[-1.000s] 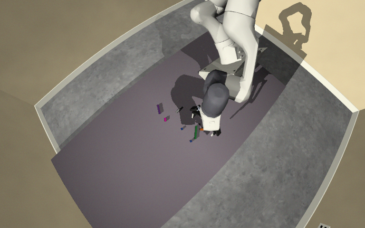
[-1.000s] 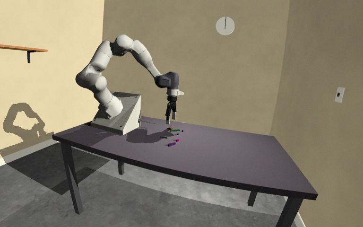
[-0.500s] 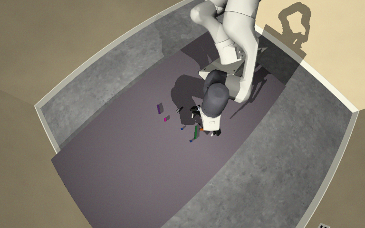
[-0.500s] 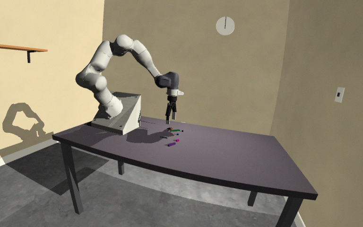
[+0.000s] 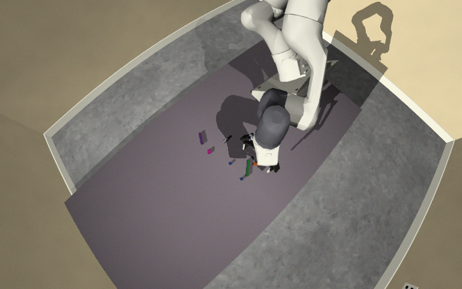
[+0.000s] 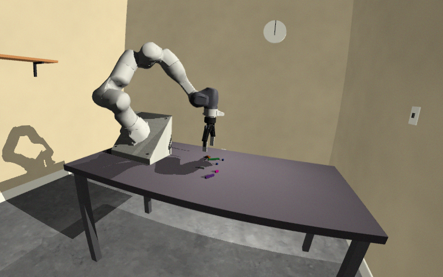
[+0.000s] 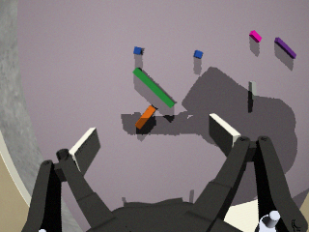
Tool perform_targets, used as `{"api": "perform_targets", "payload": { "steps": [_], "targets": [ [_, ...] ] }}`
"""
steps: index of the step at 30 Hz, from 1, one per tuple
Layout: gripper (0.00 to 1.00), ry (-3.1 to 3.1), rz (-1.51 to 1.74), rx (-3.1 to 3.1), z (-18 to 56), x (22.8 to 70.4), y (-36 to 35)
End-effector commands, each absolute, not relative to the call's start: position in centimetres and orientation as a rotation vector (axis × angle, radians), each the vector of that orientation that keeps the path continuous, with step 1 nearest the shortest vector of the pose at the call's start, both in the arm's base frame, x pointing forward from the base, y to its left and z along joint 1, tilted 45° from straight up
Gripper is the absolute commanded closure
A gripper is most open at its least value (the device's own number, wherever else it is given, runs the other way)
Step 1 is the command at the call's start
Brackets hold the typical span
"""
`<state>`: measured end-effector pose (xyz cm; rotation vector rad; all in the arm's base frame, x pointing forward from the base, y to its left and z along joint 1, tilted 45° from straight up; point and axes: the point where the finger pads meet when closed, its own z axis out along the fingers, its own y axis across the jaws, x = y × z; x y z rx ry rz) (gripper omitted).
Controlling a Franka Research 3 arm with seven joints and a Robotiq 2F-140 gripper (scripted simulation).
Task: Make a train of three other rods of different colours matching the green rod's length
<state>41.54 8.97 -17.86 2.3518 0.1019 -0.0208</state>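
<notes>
The green rod point(image 7: 154, 88) lies flat on the dark table, also seen in the top view point(image 5: 247, 167). An orange rod point(image 7: 146, 118) lies beside its near end, at an angle to it. Two blue rods point(image 7: 138, 50) point(image 7: 199, 54) lie beyond the green rod. A grey rod point(image 7: 251, 88) lies in the arm's shadow to the right. A magenta rod point(image 7: 255, 37) and a purple rod point(image 7: 285, 46) lie at the far right. My gripper point(image 7: 153, 131) is open and empty, hanging above the table just short of the orange rod.
The robot's base block point(image 6: 143, 142) stands at the back left of the table. The table's far edge point(image 7: 15, 123) runs close on the left in the wrist view.
</notes>
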Motion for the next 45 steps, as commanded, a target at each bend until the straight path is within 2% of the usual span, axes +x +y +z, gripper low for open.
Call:
{"api": "perform_targets", "payload": {
  "steps": [1,29,45],
  "targets": [
    [0.00,0.100,-0.021,2.347,-17.7,41.5,8.7],
    [0.00,0.097,-0.020,2.347,-17.7,41.5,8.7],
    [0.00,-0.409,0.192,2.321,-15.7,44.0,6.9]
  ]
}}
